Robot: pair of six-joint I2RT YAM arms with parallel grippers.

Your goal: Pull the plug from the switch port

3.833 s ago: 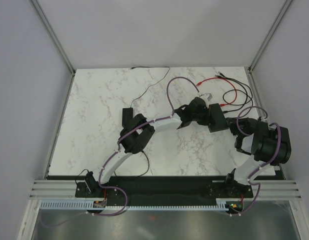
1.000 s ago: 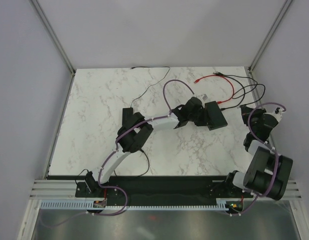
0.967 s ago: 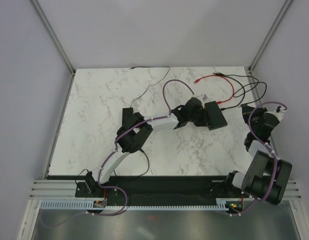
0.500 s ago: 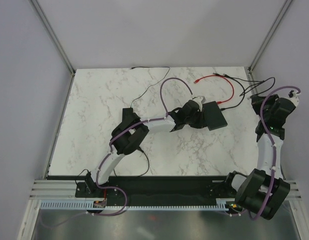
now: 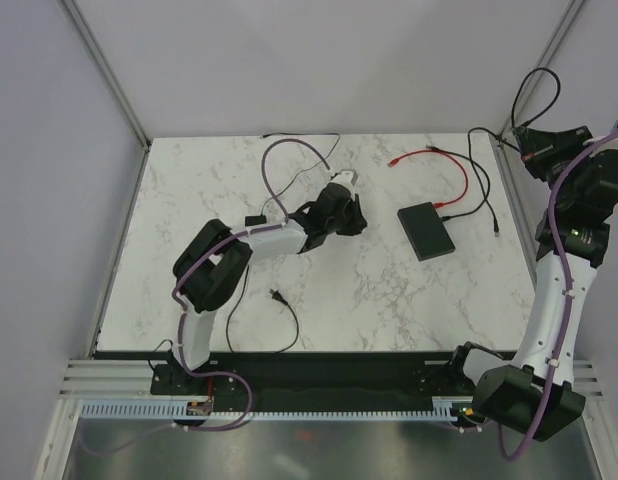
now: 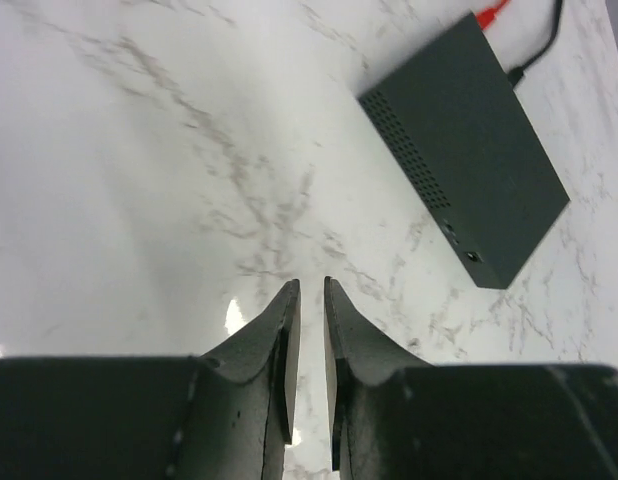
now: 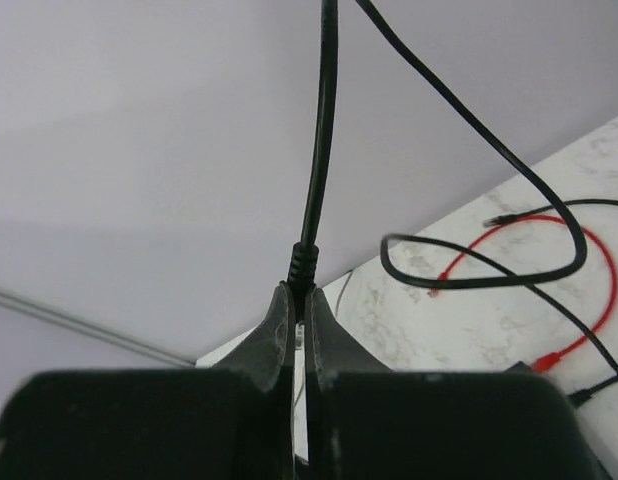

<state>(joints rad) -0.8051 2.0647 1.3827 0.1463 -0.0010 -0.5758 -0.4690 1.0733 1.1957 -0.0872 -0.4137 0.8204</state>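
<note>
The small matte-black switch box (image 5: pixel 427 230) lies flat on the marble right of centre, also seen in the left wrist view (image 6: pixel 469 165). Its cabled edge faces away from that camera, so the switch port is hidden. My right gripper (image 5: pixel 530 148) is raised high at the far right, shut on the black plug (image 7: pixel 302 262). The plug's black cable (image 5: pixel 537 85) loops up from it and is out of the box. My left gripper (image 5: pixel 357 214) hovers left of the box, well apart from it. Its tips (image 6: pixel 311 285) stand a narrow gap apart with nothing between them.
A red cable (image 5: pixel 459 175) and a black cable (image 5: pixel 486 195) lie by the box's right edge. A loose black lead (image 5: pixel 279 300) lies near the front. A thin black wire (image 5: pixel 299 140) runs along the back edge. Metal frame posts stand at the back corners.
My right arm has swung up and to the far right with the plug, lifting its cable off the table. My left gripper has drawn back left from the box and parted slightly.
</note>
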